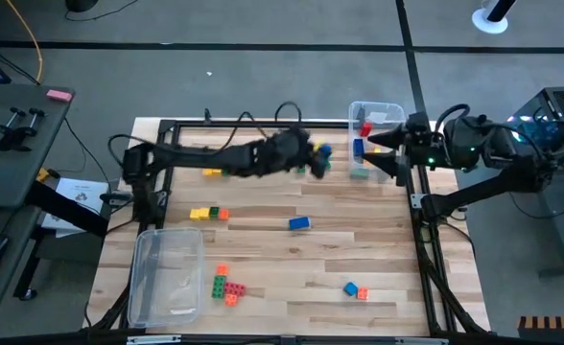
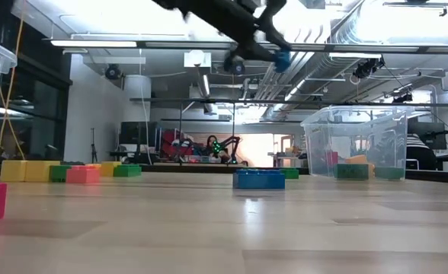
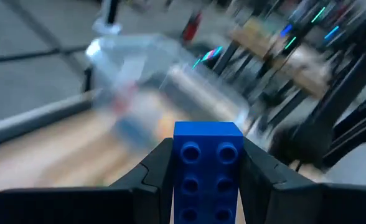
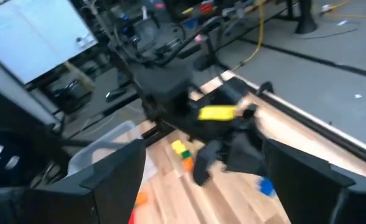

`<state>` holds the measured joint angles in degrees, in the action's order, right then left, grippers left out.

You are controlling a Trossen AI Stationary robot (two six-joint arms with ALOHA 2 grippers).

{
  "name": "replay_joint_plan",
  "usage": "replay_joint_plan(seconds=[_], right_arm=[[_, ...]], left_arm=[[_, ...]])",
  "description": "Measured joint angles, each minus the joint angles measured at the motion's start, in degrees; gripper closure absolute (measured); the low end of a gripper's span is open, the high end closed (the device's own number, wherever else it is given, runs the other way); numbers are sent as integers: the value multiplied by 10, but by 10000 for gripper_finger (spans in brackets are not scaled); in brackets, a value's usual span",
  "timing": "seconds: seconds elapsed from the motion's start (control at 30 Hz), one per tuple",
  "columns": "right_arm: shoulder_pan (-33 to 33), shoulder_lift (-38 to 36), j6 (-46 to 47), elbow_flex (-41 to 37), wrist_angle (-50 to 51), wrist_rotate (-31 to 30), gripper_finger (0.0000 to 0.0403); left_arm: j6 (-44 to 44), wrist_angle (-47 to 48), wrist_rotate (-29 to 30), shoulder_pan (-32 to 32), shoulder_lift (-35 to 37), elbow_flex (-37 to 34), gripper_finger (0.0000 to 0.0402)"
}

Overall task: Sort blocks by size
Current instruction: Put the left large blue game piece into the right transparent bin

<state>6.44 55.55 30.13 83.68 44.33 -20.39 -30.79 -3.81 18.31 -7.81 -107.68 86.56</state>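
My left gripper hangs above the far middle of the table, shut on a blue studded block, left of the clear bin at the far right. In the low view the held block is high above the tabletop. That bin holds red, blue and green blocks. My right gripper is over the bin's near right side, open, with nothing between its fingers. Loose blocks lie flat on the wood: a blue one, a yellow-green-orange row and a green-orange-red cluster. My left gripper pinches the blue block's two long sides between its two fingers. The fingers lie along the block and come nearly level from the table's left. Its studded face is turned to the wrist camera and its far end juts past the fingertips. It is lifted clear of the table.
A second clear bin stands at the near left corner. A blue and orange pair lies near the front right, a yellow block under the left arm, a green one beside the far bin. The loose blue block lies at the table's middle.
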Motion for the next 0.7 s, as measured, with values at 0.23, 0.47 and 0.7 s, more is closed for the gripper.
replay_joint_plan(seconds=[0.23,0.47,0.7], right_arm=[[-1,11,-19,-1,-20,-43,85],[-1,23,-51,-1,-54,-66,85],[-1,27,-71,-1,-42,-61,85]], left_arm=[[9,-142,-77,-57,-136,104,300],[25,-140,-105,-79,-267,259,300],[84,-78,-124,-88,-367,401,265]])
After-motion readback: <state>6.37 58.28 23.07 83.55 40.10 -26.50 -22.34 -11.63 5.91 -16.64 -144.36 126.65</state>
